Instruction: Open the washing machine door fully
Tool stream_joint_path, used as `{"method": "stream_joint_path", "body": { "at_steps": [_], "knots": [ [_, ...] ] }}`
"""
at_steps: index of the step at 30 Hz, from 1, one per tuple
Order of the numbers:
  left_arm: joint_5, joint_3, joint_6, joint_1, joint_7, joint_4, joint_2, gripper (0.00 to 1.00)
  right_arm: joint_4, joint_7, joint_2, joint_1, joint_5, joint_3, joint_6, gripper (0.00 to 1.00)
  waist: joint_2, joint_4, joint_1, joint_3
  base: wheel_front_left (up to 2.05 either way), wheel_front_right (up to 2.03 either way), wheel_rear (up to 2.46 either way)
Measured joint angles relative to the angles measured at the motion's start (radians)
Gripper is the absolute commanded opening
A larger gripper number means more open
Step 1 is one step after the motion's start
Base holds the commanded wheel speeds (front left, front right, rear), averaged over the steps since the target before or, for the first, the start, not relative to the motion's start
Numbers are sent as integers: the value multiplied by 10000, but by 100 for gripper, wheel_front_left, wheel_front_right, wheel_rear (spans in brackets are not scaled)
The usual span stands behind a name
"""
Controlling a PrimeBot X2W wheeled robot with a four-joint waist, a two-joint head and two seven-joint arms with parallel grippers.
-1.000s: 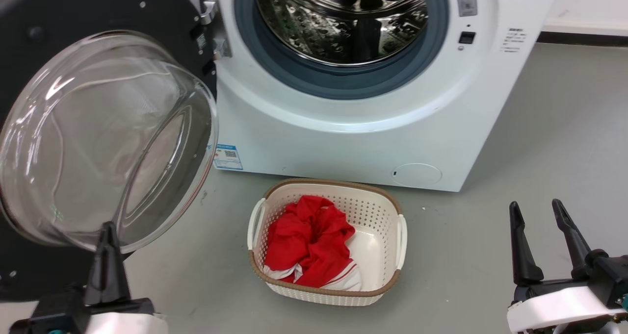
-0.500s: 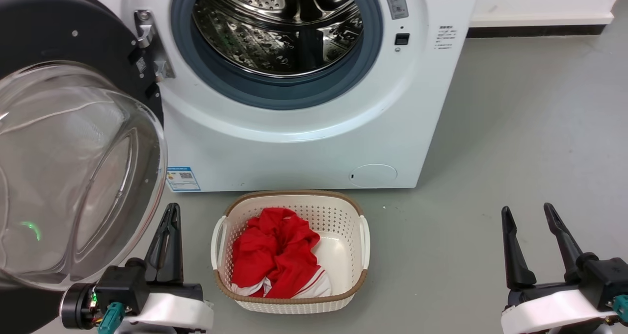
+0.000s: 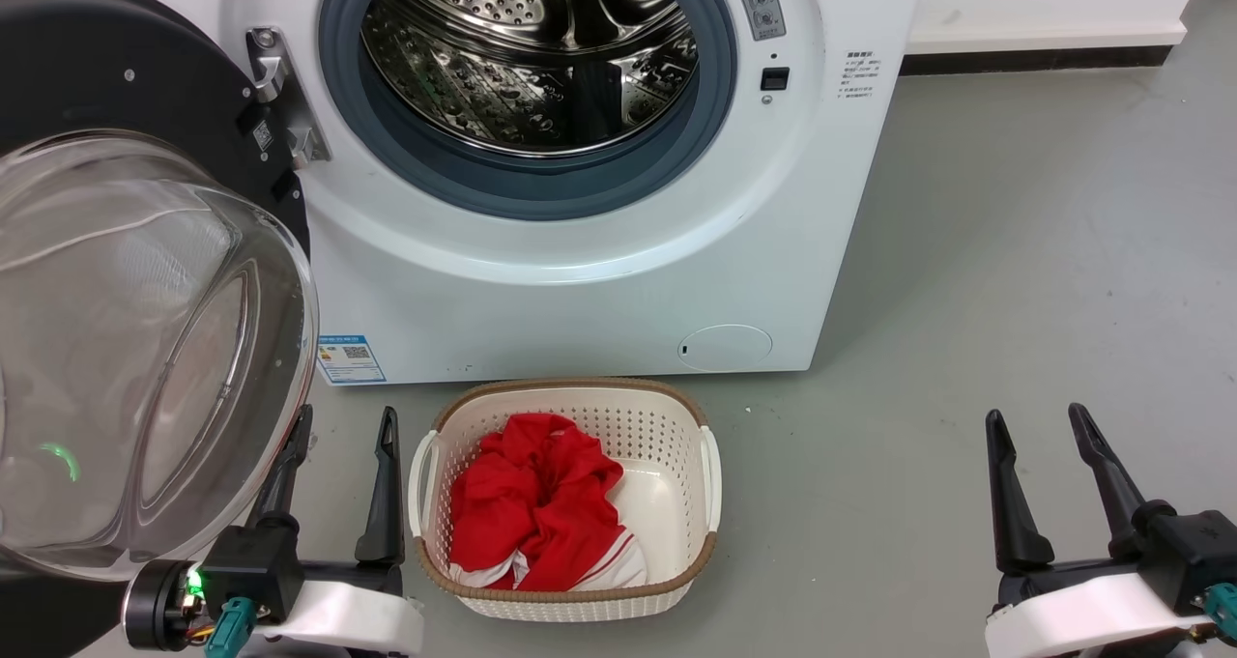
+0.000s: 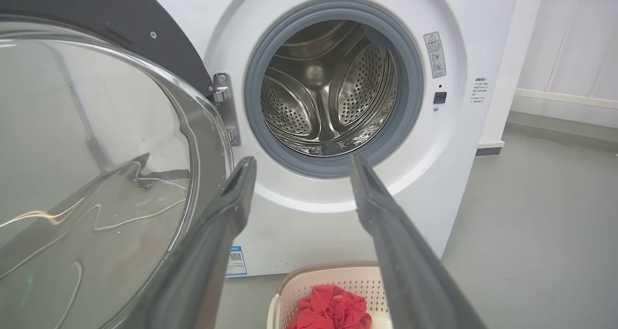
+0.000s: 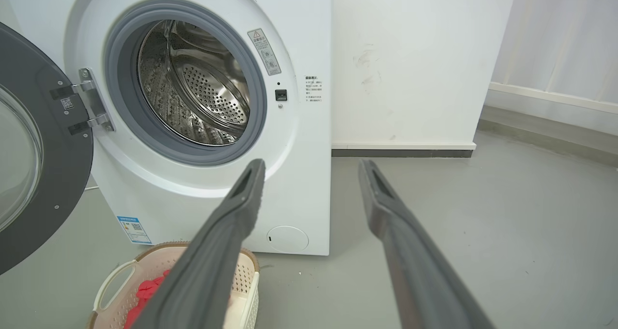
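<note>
Already swung wide left of the white boxy washing machine (image 3: 580, 300), the large round glossy black door (image 3: 135, 349) needs no further push; our left gripper (image 3: 346, 414) and right gripper (image 3: 1035, 413) show jaws apart.

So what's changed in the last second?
The left gripper has drawn away from the bulging clear glass of the round black washing machine door, back beside the cream perforated basket, open, holding nothing. The view shifted too. Door swung open, right gripper open: unchanged.
</note>
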Motion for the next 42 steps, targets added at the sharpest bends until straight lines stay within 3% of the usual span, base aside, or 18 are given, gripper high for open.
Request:
{"method": "stream_joint_path", "body": {
  "at_steps": [24, 25, 33, 42],
  "knots": [
    [-104, -56, 150, -69, -17, 111, 221, 100, 155, -163, 0, -7, 77, -8, 0, 100, 0, 8, 1, 172, 0, 0, 0],
    [-102, -67, 150, -59, -12, 121, 217, 0, 176, -165, 0, 0, 75, -8, 0, 0, 0, 10, 1, 181, 0, 0, 0],
    [-215, -176, 146, 353, 121, 876, 86, 0, 888, -125, 2, 259, 167, 23, 0, 0, 0, 10, 2, 178, 0, 0, 0],
    [-2019, -13, 38, 298, 550, 1087, 6, 0, 1160, 100, -54, 173, 2109, 88, 0, 0, 0, 18, 2, 141, 0, 0, 0]
  ]
}}
